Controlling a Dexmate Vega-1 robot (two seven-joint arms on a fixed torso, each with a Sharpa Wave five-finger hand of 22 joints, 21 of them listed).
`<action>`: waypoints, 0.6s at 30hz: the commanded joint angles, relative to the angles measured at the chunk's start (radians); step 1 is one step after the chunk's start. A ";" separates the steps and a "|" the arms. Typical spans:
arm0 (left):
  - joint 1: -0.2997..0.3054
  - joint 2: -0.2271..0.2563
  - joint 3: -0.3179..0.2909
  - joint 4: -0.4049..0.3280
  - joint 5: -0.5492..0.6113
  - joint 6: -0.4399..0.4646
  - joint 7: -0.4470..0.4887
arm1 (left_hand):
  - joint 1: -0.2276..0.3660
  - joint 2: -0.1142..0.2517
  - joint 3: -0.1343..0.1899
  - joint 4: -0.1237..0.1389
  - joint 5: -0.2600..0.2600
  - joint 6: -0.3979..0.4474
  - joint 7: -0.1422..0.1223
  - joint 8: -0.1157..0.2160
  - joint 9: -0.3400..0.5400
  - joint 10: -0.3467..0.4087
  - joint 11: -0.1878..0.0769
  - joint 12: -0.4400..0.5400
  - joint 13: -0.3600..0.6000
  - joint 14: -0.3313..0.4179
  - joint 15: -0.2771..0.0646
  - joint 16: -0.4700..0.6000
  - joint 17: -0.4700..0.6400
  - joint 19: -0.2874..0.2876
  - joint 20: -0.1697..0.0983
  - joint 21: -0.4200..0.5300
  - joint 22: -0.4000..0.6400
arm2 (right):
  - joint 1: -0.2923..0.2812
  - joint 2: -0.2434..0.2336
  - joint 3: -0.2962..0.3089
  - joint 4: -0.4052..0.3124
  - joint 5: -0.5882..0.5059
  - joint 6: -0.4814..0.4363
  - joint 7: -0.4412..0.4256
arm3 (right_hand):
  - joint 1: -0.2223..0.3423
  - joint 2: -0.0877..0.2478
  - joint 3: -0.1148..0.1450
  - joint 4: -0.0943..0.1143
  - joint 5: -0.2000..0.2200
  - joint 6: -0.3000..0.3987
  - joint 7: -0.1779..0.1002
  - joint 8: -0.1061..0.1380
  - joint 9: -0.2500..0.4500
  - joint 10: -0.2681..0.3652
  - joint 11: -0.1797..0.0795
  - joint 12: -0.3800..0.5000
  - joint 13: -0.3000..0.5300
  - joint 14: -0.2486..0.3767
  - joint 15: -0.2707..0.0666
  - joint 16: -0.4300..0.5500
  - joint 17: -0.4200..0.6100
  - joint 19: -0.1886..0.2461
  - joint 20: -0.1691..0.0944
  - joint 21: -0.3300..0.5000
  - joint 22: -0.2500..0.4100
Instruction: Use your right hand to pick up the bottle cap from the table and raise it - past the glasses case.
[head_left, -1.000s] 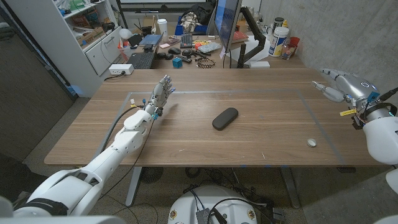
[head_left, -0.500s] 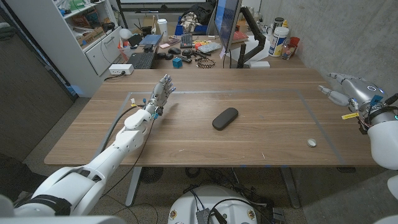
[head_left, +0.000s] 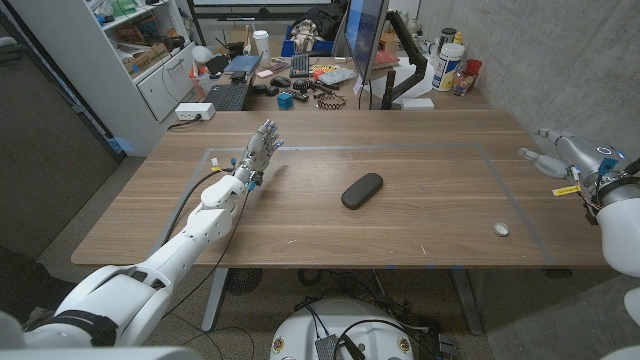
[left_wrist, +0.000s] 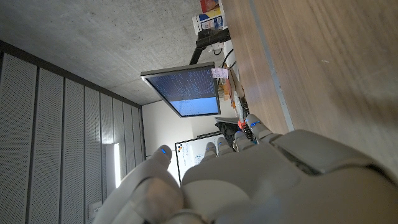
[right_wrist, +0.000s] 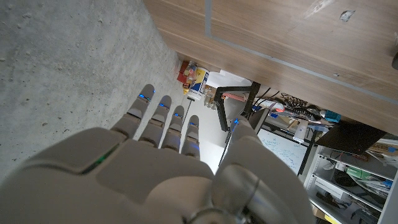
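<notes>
A small white bottle cap (head_left: 501, 229) lies on the wooden table (head_left: 400, 200) near its front right corner; it also shows as a pale dot (right_wrist: 344, 15) in the right wrist view. A dark oval glasses case (head_left: 362, 190) sits near the table's middle. My right hand (head_left: 560, 152) hovers off the table's right edge, behind and to the right of the cap, fingers spread and holding nothing (right_wrist: 168, 162). My left hand (head_left: 258, 152) stands at the back left of the table with fingers straight and apart, holding nothing (left_wrist: 249, 174).
A taped rectangle (head_left: 480, 149) marks the work area on the tabletop. Behind the table's far edge stand a monitor (head_left: 364, 40), bottles (head_left: 449, 62) and desk clutter (head_left: 300, 80). A concrete wall (head_left: 560, 50) lies to the right.
My right hand has drifted to the right and slightly toward me, away from the table's right edge. The left arm, the cap and the case have not moved.
</notes>
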 joint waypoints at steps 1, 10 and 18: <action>-0.006 -0.002 0.000 0.012 0.000 -0.003 -0.006 | -0.003 0.060 0.006 0.001 0.006 -0.004 -0.007 0.004 0.003 -0.006 0.008 -0.003 0.005 -0.046 -0.063 0.003 0.004 -0.047 -0.094 -0.002 0.003 | 0.005 -0.019 -0.022 -0.012 -0.031 -0.072 0.094 | 0.003 0.013 0.004 0.006 -0.005 -0.001 0.006 -0.007 0.005 -0.006 0.001 -0.010 0.003 0.032 -0.039 0.012 0.006 0.035 0.013 0.018 0.006; -0.009 -0.003 -0.001 0.020 -0.002 -0.004 -0.013 | -0.003 0.060 0.006 0.001 0.006 -0.003 -0.008 0.004 0.003 -0.004 0.009 -0.002 0.005 -0.045 -0.063 0.003 0.004 -0.047 -0.094 -0.003 0.003 | 0.011 -0.063 -0.058 -0.021 -0.092 -0.150 0.176 | 0.012 -0.001 0.005 -0.007 -0.005 -0.039 0.009 -0.018 0.005 -0.041 0.010 -0.027 0.003 0.069 -0.046 0.010 0.007 0.067 0.034 0.032 0.010; -0.014 -0.006 0.001 0.028 -0.002 -0.006 -0.021 | -0.004 0.060 0.006 0.001 0.006 -0.002 -0.008 0.004 0.003 -0.005 0.010 -0.002 0.005 -0.045 -0.063 0.003 0.004 -0.046 -0.093 -0.005 0.003 | 0.010 -0.084 -0.075 -0.022 -0.128 -0.185 0.213 | 0.031 -0.011 0.009 -0.025 -0.001 -0.068 0.001 -0.021 0.005 -0.073 -0.011 -0.036 0.004 0.073 -0.053 0.002 0.007 0.054 0.043 0.028 0.012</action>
